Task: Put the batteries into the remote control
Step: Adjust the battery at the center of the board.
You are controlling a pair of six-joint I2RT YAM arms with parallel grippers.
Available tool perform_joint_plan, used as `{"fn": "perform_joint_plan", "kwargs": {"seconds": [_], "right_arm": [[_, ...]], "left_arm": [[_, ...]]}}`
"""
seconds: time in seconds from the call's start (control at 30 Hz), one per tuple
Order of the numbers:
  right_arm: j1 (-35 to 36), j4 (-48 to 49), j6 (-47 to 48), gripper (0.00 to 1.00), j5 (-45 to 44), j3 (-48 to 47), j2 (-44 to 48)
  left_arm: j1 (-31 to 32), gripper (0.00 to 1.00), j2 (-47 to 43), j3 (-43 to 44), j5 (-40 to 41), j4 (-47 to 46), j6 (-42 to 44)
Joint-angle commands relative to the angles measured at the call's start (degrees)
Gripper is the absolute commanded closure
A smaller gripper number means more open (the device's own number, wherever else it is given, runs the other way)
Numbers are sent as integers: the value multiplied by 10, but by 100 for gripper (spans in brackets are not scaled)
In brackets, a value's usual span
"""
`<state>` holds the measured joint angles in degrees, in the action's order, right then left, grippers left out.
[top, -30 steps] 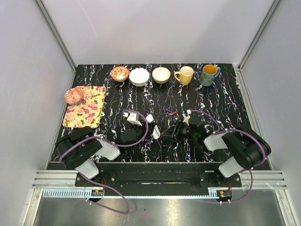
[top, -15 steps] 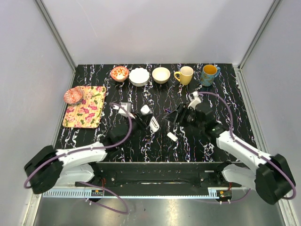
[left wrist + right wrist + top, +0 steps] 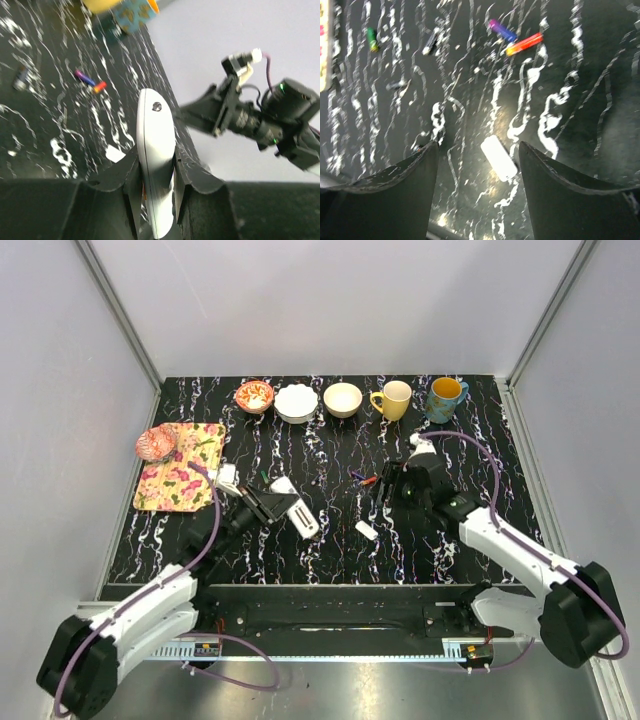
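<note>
My left gripper (image 3: 273, 503) is shut on the remote control (image 3: 296, 510), a slim white bar held off the table left of centre. In the left wrist view the remote (image 3: 155, 135) stands edge-on between the left gripper's (image 3: 155, 161) jaws. The batteries (image 3: 364, 479), one purplish and one reddish-orange, lie together on the table at centre; they also show in the left wrist view (image 3: 90, 82) and the right wrist view (image 3: 516, 39). My right gripper (image 3: 389, 496) is open and empty just right of the batteries. In its wrist view the right gripper (image 3: 477, 150) hangs above a small white tab (image 3: 498, 157).
The white tab (image 3: 366, 530) lies on the black marbled table in front of the batteries. Three bowls (image 3: 296, 402) and two mugs (image 3: 445, 397) line the back edge. A floral mat (image 3: 183, 466) with a pink object lies at the left. Small dark and green bits (image 3: 371, 39) lie scattered.
Both arms moved apart from near the table's centre. The white tab came to lie on the table. My left gripper then carried the remote leftward; my right gripper shifted a little right.
</note>
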<state>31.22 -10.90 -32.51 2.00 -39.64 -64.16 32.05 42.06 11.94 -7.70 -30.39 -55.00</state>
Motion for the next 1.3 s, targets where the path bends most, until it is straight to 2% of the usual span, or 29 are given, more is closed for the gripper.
{"fn": "perform_joint_plan", "kwargs": {"seconds": [0.0,0.07,0.1,0.17,0.2,0.3,0.47,0.57,0.6,0.7,0.83,0.9,1.27], "right_arm": [[-1,-46,45,29,-135,-66,-43],[-1,-54,54,29,-141,-84,-63],[0,-55,54,29,-143,-88,-80],[-1,-42,53,29,-139,-91,-99],[-1,-37,54,29,-136,-92,-106],[0,-7,67,29,-133,-104,-148],[-1,-4,131,23,-111,-149,-218],[0,-3,156,18,-115,-167,-253],[-1,-3,163,16,-120,-173,-273],[-1,-4,196,15,-113,-200,-315],[-1,-5,235,15,-103,-232,-361],[0,0,243,16,-102,-236,-382],[-1,-29,283,22,-111,-274,-442]], "left_arm": [[-37,100,83,-19,-229,-203,-100],[-44,100,148,-24,-281,-277,-136],[-45,100,169,-28,-291,-355,-151],[-45,100,230,-39,-305,-434,-200],[-46,100,247,-42,-307,-507,-215],[-48,100,289,-42,-311,-566,-247],[-48,100,263,-22,-333,-520,-231],[-48,100,212,-6,-340,-427,-194],[-48,100,197,-1,-341,-359,-180],[-48,100,134,11,-335,-234,-135],[-48,100,55,15,-312,-128,-97],[-48,100,43,23,-312,-81,-70],[-48,100,51,6,-318,-120,-83]]}}
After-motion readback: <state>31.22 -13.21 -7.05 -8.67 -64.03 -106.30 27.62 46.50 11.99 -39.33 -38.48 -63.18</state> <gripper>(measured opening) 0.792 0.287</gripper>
